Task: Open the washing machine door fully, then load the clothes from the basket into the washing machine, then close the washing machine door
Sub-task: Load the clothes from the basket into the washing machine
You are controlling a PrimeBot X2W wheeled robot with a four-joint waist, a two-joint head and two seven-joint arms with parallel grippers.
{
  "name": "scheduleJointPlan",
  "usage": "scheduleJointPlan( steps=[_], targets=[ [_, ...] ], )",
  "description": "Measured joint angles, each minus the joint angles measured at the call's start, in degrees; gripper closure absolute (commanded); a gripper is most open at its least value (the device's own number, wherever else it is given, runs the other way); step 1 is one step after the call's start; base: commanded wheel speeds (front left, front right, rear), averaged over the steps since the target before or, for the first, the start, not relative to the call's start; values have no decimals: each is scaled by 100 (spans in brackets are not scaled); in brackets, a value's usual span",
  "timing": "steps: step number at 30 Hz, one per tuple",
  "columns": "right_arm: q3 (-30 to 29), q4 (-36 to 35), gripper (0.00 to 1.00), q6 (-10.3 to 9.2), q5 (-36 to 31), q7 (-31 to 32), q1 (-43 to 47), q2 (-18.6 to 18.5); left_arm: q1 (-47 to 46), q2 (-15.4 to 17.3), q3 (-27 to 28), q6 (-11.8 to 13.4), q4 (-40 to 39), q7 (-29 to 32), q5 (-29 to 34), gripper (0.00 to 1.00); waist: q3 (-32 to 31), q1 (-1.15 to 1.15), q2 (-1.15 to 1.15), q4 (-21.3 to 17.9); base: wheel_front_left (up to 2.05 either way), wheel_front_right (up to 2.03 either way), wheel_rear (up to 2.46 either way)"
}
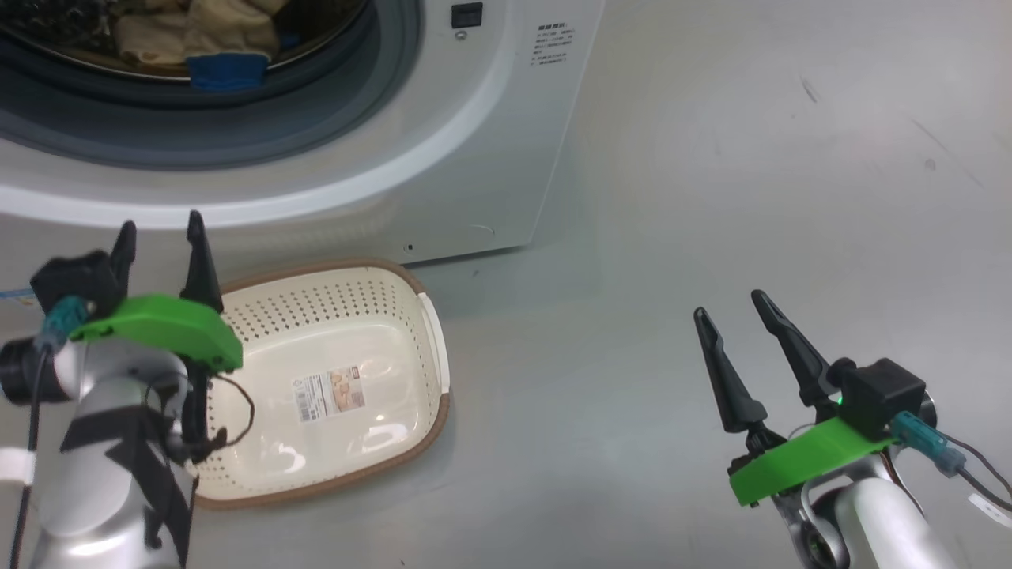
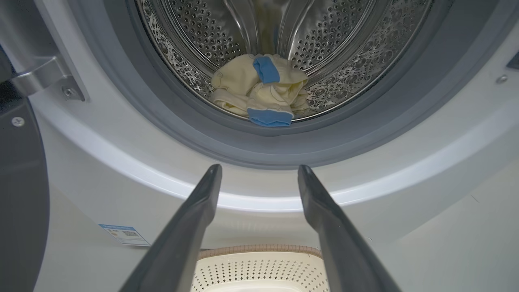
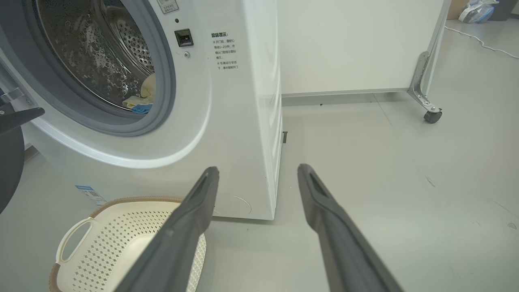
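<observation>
Head view: the left fingers (image 1: 202, 269) are standing spread apart with nothing between them, hanging over the left end of the basket (image 1: 340, 304). The basket is lying on the floor (image 1: 711, 197), empty apart from its label. The right fingers (image 1: 723, 371) are likewise gaping and carrying nothing, well apart over bare floor. Beyond the left fingertips the washing machine (image 1: 474, 158) is standing open, with the clothes (image 1: 198, 32) already lying inside.

Left wrist view: straight ahead of the fingers the pale yellow and blue bundle is resting at the bottom front of the steel drum (image 2: 194, 32), just behind the grey seal. Off to the left of the fingers the washing machine door (image 2: 20, 182) is hanging swung out on its metal hinge (image 2: 44, 75). Loading is looking finished, so closing is likely the step remaining. The door is probably going to behave as a rigid, fairly heavy slab. Its glossy rim is likely slippery, so pushing flat on the outer edge farthest from the hinge is looking safer than pinching it. One blue patch is lying close to the seal and may be at risk of getting trapped.

Right wrist view: the basket is sitting below and left of the fingers. Smooth grey floor is stretching away to their right, and a white panel (image 3: 344, 44) on castors is standing beyond the machine.
</observation>
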Motion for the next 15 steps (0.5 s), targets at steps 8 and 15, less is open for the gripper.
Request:
scheduleJointPlan(
  steps=[8,15],
  targets=[
    [207,22,0,0,58,0,-242,0,-1393,129,-40,65,650,349,29,0,476,0,0,-102,0,0,0],
    [414,46,0,0,64,0,-472,1,-2360,187,-143,152,1417,394,158,0,785,1,0,-266,0,0,0]
  ],
)
